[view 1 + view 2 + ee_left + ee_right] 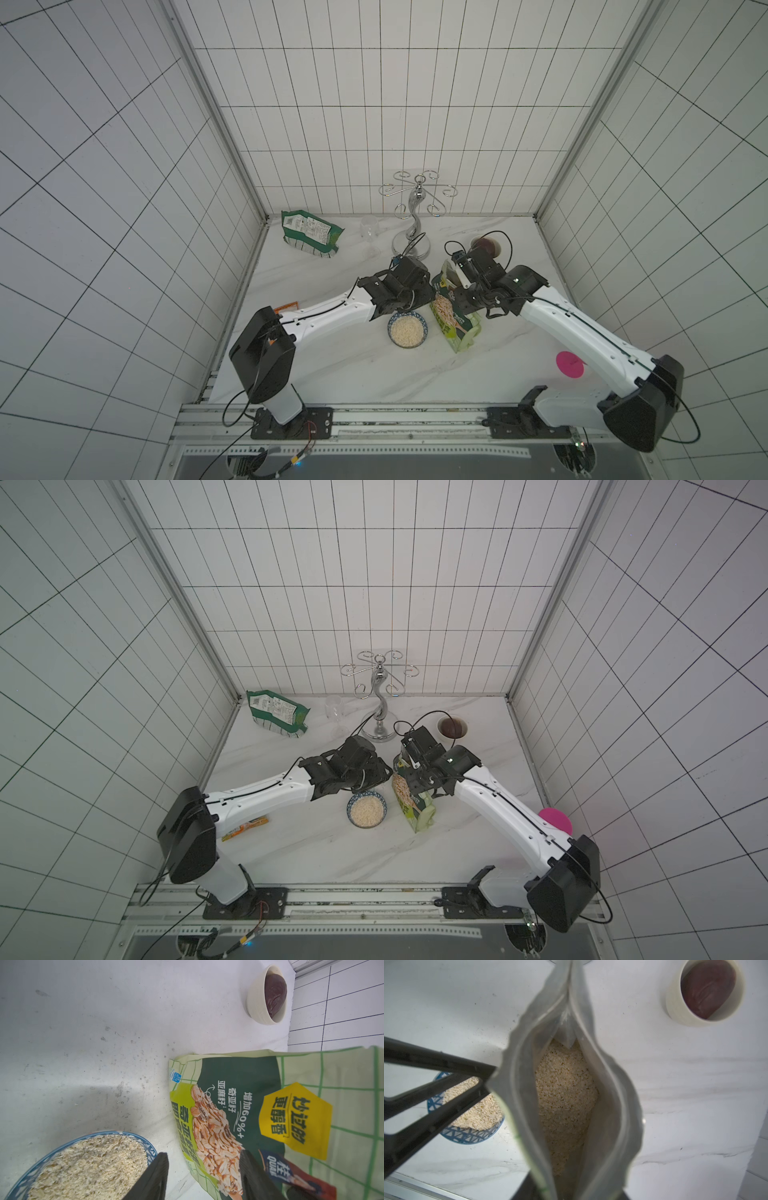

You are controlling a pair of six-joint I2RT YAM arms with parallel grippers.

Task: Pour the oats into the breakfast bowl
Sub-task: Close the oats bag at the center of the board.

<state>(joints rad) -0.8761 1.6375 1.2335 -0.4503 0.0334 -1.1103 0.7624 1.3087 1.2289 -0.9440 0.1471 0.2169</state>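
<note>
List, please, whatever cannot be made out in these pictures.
- Right tool: right wrist view, tips behind the oats bag and cut by the edge; grip unclear.
- Pink object: both top views, partly behind the right arm; unidentifiable.
- Dark green bag: label too small to read.

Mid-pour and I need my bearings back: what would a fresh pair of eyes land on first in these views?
The blue-patterned breakfast bowl in the middle of the table, heaped with pale oats. Close beside it the oat bag stands upright with its mouth open, and the right wrist view shows more flakes inside. At the back a chrome hook stand rises against the tiled wall.
</note>
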